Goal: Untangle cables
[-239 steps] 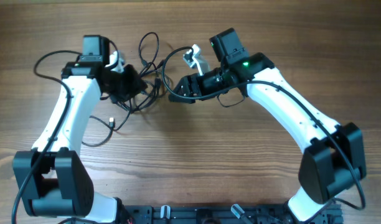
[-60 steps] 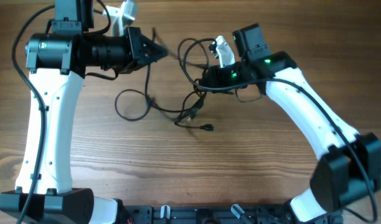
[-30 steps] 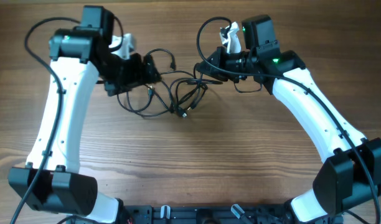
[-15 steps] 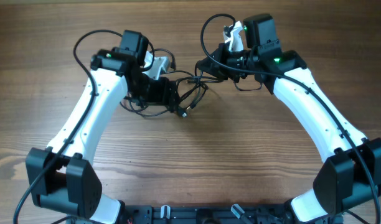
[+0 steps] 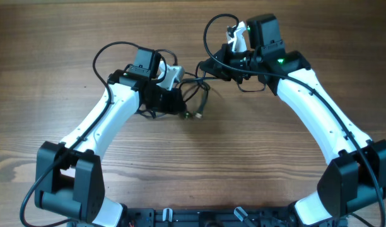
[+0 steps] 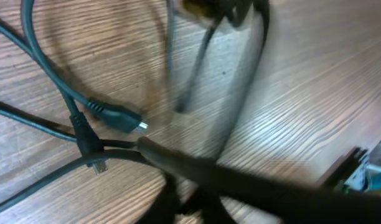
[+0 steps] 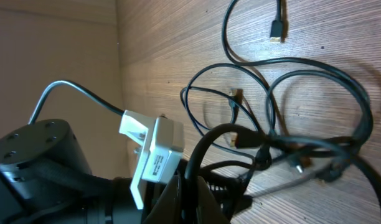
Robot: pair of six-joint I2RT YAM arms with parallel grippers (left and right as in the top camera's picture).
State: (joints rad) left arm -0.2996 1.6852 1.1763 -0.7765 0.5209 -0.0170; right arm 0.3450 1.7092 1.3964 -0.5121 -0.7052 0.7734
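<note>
Left gripper [image 5: 174, 103]: sits low over the tangle. Its wrist view is blurred, so I cannot tell whether the fingers are spread or pressed together.
Right gripper [image 5: 207, 65]: the fingers are pressed together into a dark wedge, pinching one strand at the tip.
Cables [image 5: 198, 94]: a loose black tangle on the wood between the two grippers, under the left one and just ahead of the right one's tip. The loops overlap and cross.
Plug [image 6: 125, 119]: a small connector end flat on the wood below the left gripper, just beside a crossing of strands.
Far plug [image 7: 277, 28]: lies well ahead of the right gripper, beyond the loops.
Table [image 5: 256, 157]: wood-grain surface carrying the cables.
</note>
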